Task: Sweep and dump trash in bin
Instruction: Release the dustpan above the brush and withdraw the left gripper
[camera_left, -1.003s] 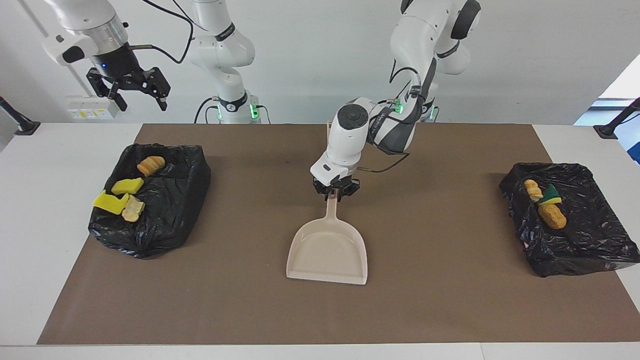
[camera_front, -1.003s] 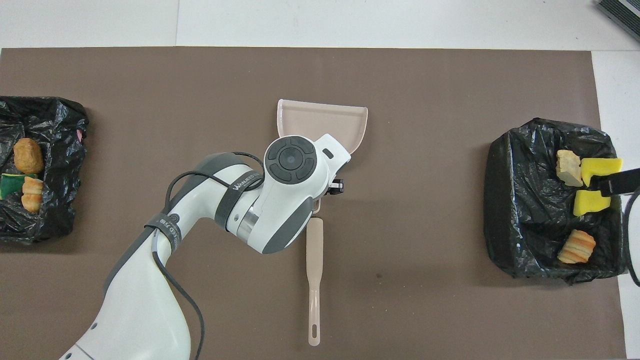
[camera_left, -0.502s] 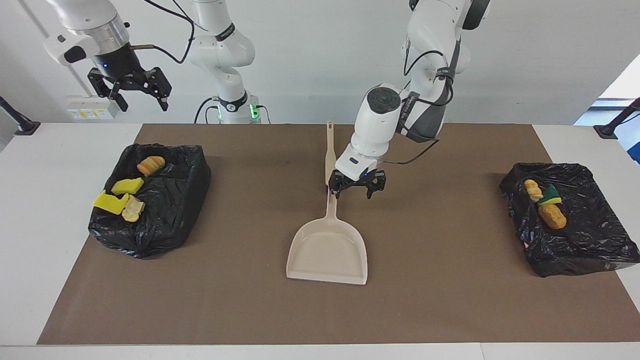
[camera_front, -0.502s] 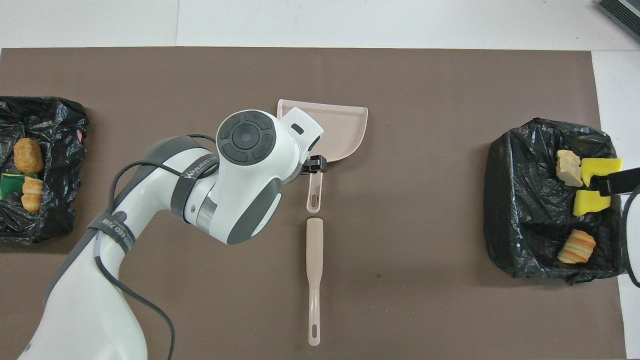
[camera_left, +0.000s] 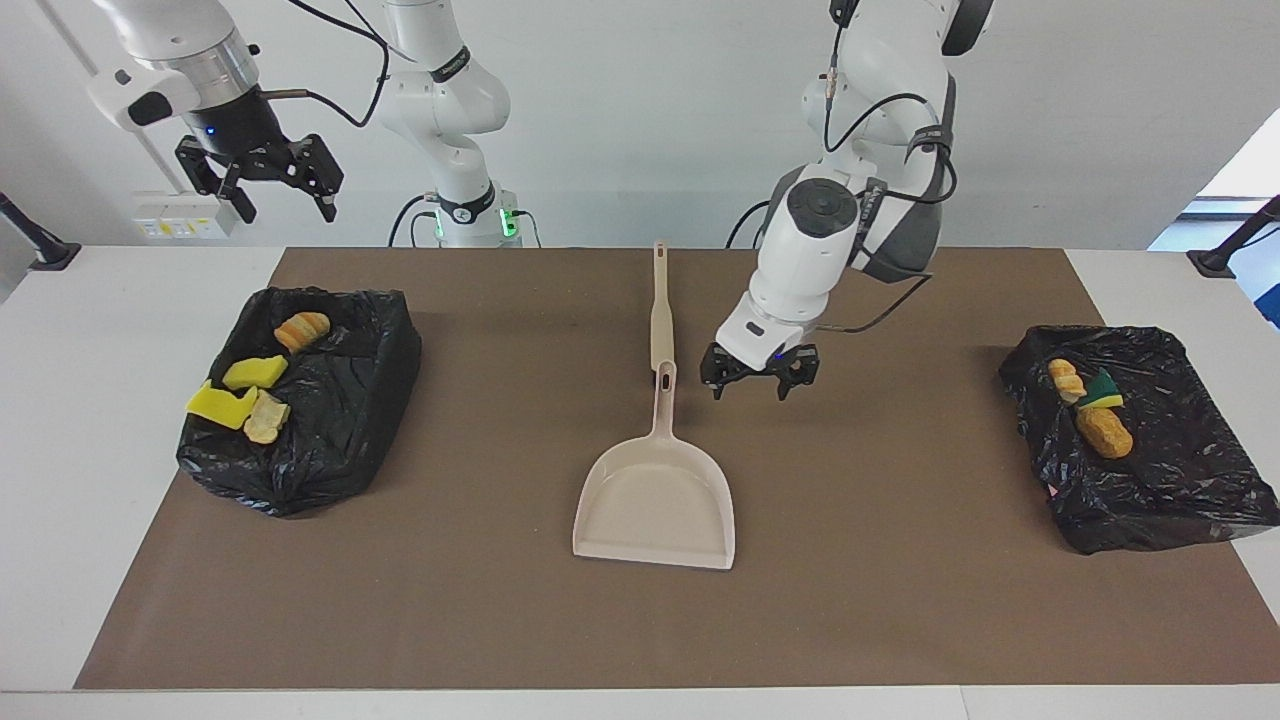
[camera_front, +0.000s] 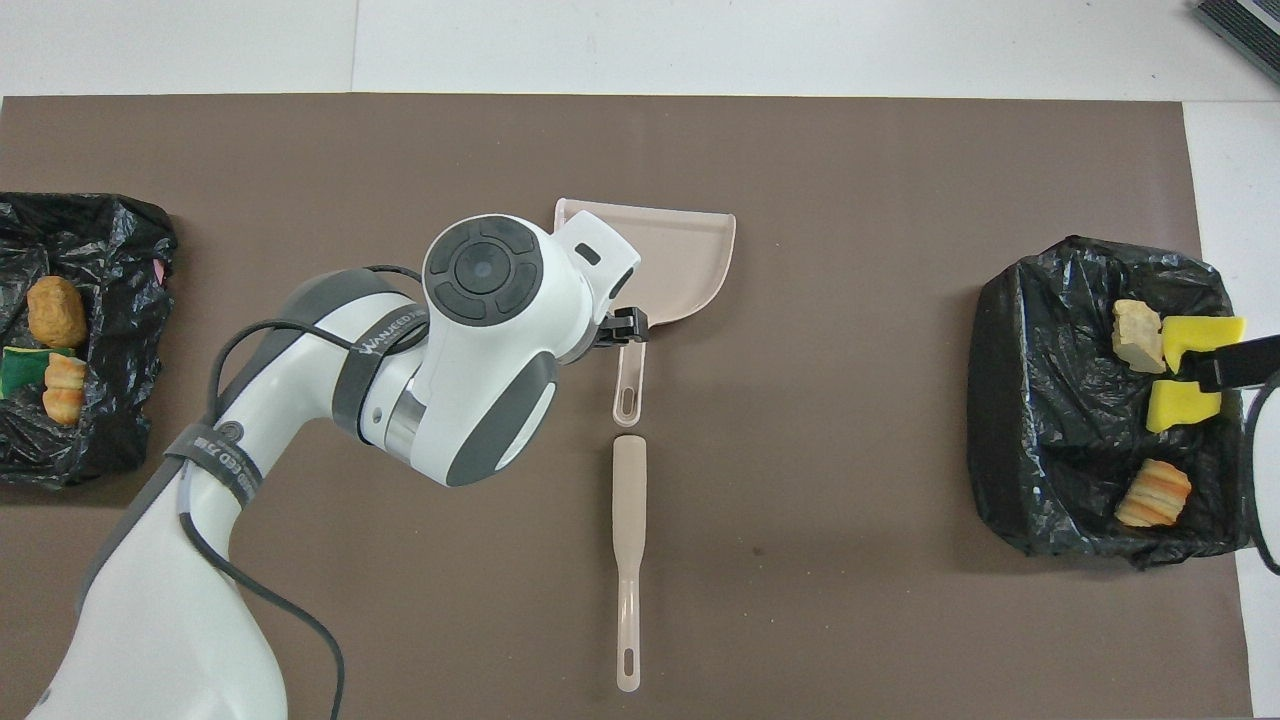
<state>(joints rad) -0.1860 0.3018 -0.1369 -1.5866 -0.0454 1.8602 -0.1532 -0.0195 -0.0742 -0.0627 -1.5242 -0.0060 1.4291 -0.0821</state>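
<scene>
The beige dustpan (camera_left: 655, 500) (camera_front: 685, 255) lies flat mid-mat, its handle pointing toward the robots. My left gripper (camera_left: 758, 381) hovers open and empty well above the mat, beside the handle on the left arm's side. The trash lies in two black-lined bins. Yellow sponge chunks (camera_left: 222, 405) (camera_front: 1200, 335) and bread pieces (camera_left: 300, 328) sit in the bin (camera_left: 330, 420) (camera_front: 1060, 400) at the right arm's end. Bread pieces (camera_left: 1103, 432) (camera_front: 55, 310) and a green-yellow sponge (camera_left: 1102, 392) sit in the bin (camera_left: 1170, 490) (camera_front: 120, 300) at the left arm's end. My right gripper (camera_left: 268, 190) hangs open, high above its end.
The beige brush (camera_left: 659, 310) (camera_front: 628, 540) lies on the brown mat (camera_left: 900, 600) in line with the dustpan handle, nearer to the robots. The left arm's wrist covers part of the dustpan in the overhead view.
My left gripper has opened, let go of the dustpan handle and moved toward the left arm's end. The dustpan stays where it lay. The right arm has hardly moved.
</scene>
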